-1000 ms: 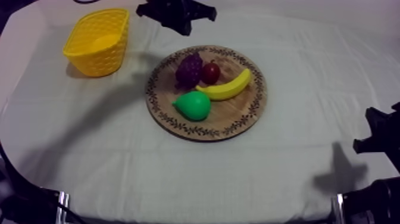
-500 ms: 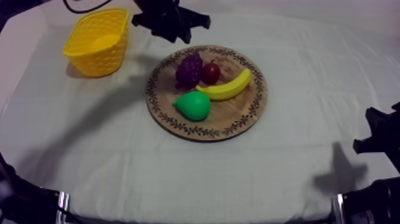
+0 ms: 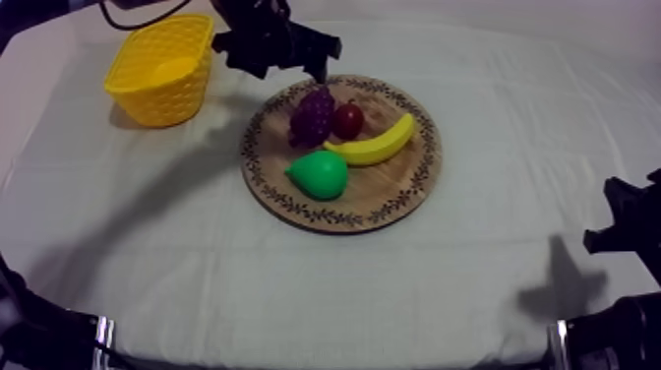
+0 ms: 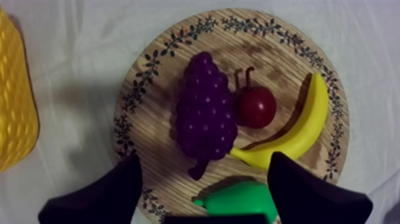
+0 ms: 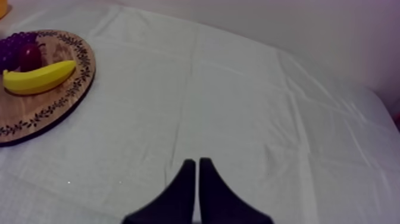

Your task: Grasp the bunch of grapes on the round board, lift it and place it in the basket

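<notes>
Grapes (image 3: 313, 113) sit upper left on board (image 3: 393, 187), beside small red fruit (image 3: 347, 120), so my left pincer (image 3: 287, 61) hangs open above to straddle them.

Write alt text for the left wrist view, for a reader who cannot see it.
The left claw hangs open over the wooden board, its black fingers apart, the bunch of grapes just beyond them. A small red fruit and a banana lie beside the grapes, a pear nearer the claw, and the yellow basket stands off the board.
</notes>
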{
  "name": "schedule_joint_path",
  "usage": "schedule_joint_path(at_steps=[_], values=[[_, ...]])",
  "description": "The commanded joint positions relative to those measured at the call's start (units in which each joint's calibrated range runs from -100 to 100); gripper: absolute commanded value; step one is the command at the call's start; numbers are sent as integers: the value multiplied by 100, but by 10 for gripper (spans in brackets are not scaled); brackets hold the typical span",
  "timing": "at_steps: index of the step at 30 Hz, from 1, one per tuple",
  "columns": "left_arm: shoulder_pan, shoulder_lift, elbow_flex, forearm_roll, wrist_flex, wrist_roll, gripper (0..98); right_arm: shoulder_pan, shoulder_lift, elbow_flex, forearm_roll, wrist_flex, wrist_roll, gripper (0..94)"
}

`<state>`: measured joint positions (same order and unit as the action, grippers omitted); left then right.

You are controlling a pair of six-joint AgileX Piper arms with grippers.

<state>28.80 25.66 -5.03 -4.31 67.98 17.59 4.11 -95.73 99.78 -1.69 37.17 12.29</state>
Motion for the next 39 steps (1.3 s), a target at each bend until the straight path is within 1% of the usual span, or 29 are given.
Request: schedule_joint_path(at_steps=[1,14,28,39], values=[[1,34,-33,-5,3,2,808,3,-2,-1,1,1,0,5],[-90,689,-253,33,-104,-29,809,3,-2,-1,1,1,0,5],[-121,1541,-837,229,-132,-199,836,3,-2,-1,1,1,0,5],[-98,2070,-1240,334,-81,-247,833,3,-2,-1,1,1,0,5]])
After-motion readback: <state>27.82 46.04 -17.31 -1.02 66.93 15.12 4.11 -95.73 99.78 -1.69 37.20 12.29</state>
